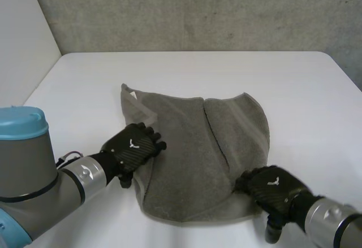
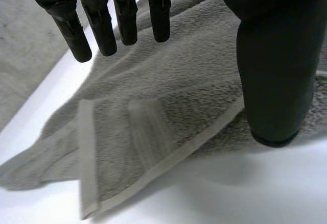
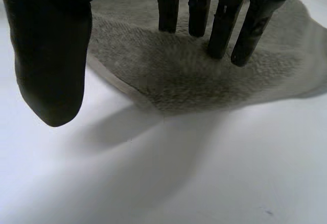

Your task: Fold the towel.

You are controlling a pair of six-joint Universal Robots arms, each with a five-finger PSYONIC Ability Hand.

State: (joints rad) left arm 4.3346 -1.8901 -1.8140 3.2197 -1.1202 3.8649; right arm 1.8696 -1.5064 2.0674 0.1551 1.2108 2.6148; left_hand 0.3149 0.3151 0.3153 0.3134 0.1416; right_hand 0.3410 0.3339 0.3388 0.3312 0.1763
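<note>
A grey towel [image 1: 192,157] lies rumpled on the white table [image 1: 226,73], with a flap laid over its right part. My left hand [image 1: 133,146] is moving over the towel's left edge, fingers pointing onto the cloth. In the left wrist view its fingers [image 2: 102,25] hang straight above the towel [image 2: 153,112], the thumb [image 2: 276,71] apart beside a hemmed folded corner; the hand is open. My right hand [image 1: 271,188] is at the towel's near right corner. In the right wrist view its straight fingers [image 3: 219,25] touch the towel [image 3: 204,76], the thumb [image 3: 51,55] over bare table; the hand is open.
A rough grey wall [image 1: 198,11] rises behind the table's far edge. A pale wall [image 1: 22,39] borders the table on the left. Bare white tabletop surrounds the towel on all sides.
</note>
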